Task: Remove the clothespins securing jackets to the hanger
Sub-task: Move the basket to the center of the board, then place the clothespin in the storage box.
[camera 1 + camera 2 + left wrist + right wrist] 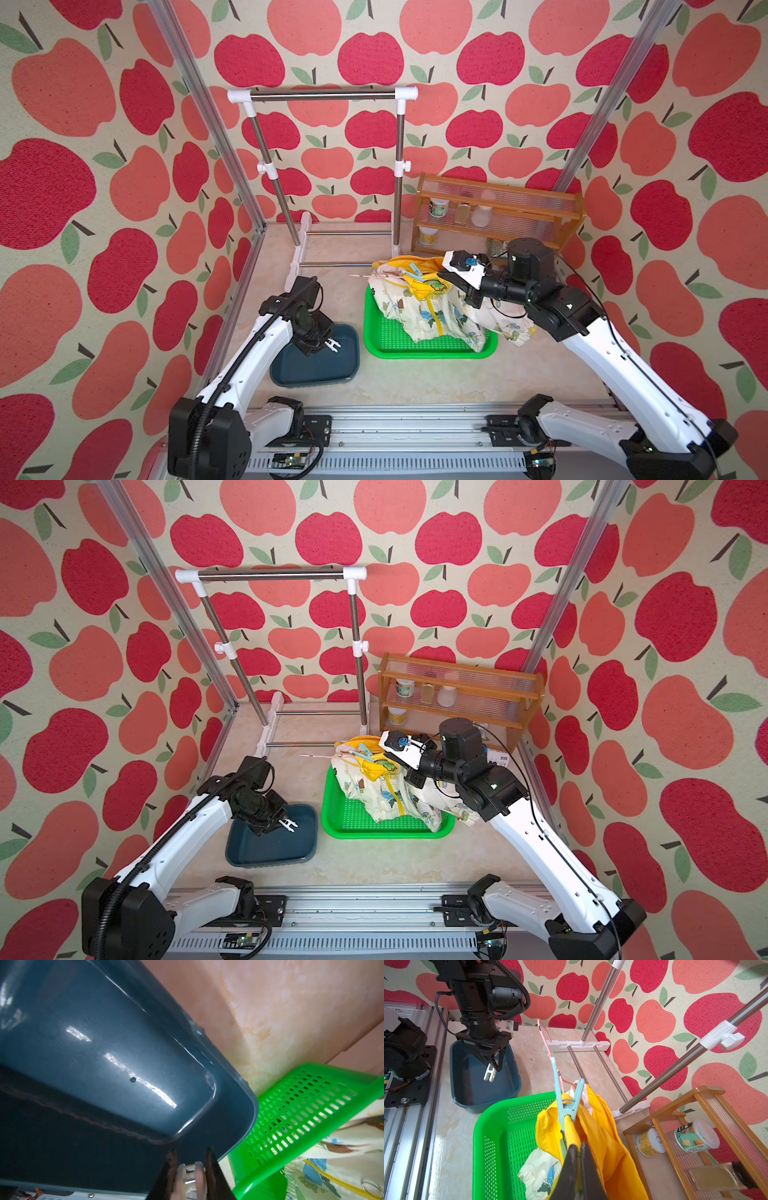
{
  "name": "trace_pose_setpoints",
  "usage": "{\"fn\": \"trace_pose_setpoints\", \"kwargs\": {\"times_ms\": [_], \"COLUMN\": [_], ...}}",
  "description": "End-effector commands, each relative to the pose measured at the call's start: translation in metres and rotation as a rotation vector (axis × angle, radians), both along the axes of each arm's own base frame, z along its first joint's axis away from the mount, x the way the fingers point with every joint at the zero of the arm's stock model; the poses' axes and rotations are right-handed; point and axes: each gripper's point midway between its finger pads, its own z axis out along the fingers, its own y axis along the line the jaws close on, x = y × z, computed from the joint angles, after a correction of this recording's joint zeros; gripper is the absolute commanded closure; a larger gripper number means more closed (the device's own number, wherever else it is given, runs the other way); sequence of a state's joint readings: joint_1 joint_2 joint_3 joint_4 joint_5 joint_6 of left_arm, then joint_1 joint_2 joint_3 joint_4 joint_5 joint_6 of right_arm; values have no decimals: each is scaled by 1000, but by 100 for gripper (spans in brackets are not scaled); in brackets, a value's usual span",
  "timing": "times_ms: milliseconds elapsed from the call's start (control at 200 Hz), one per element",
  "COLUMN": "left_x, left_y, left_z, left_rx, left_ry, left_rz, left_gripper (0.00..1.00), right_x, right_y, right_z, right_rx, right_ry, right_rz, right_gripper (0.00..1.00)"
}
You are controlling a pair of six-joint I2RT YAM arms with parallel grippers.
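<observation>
Blue clothespin (568,1105) just ahead of right gripper (579,1146) — long axis in line, handles pointing away.
Right pinches jacket (602,1136) hood; left gripper (190,1150) — well apart — pinches a pale clip (190,1174).

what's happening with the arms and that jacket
The left gripper holds one clothespin over the blue bin. The right gripper is shut on the yellow lining of the jacket, which lies partly in the green basket. A second clothespin is still clipped to the jacket near the pink hanger.

Bare front tabletop (415,382); beyond, blue tray (316,368), jacket (432,316) in green basket (390,337), rack (322,96)
</observation>
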State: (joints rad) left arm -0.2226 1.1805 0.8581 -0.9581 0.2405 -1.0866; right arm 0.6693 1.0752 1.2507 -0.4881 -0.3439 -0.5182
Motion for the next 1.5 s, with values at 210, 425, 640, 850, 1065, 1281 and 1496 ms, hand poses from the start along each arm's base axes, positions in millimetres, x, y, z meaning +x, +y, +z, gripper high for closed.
{"fn": "trace_pose_setpoints", "kwargs": {"times_ms": [210,425,640,850,1065,1281,1496], "left_x": [14,24,49,86,114,128,135], "left_y": [15,13,5,3,-10,-12,-7], "left_z": [-31,-44,-53,-56,-63,-68,-55], "left_rx": [102,120,105,150,115,95,148], "left_ry": [41,55,15,23,31,40,32], "left_rz": [135,96,77,-1,17,57,26], "left_gripper": [100,100,100,100,100,100,100], "right_x": [-4,0,3,8,13,17,18], "right_y": [-4,-6,-9,-10,-11,-10,-8], "right_z": [15,13,12,13,12,8,6], "right_rx": [26,10,-8,-19,-42,-50,-54], "right_ry": [-39,-47,-54,-60,-69,-64,-62], "right_rz": [-47,-85,-114,-136,-156,-165,-160], "right_gripper": [100,100,100,100,100,100,100]}}
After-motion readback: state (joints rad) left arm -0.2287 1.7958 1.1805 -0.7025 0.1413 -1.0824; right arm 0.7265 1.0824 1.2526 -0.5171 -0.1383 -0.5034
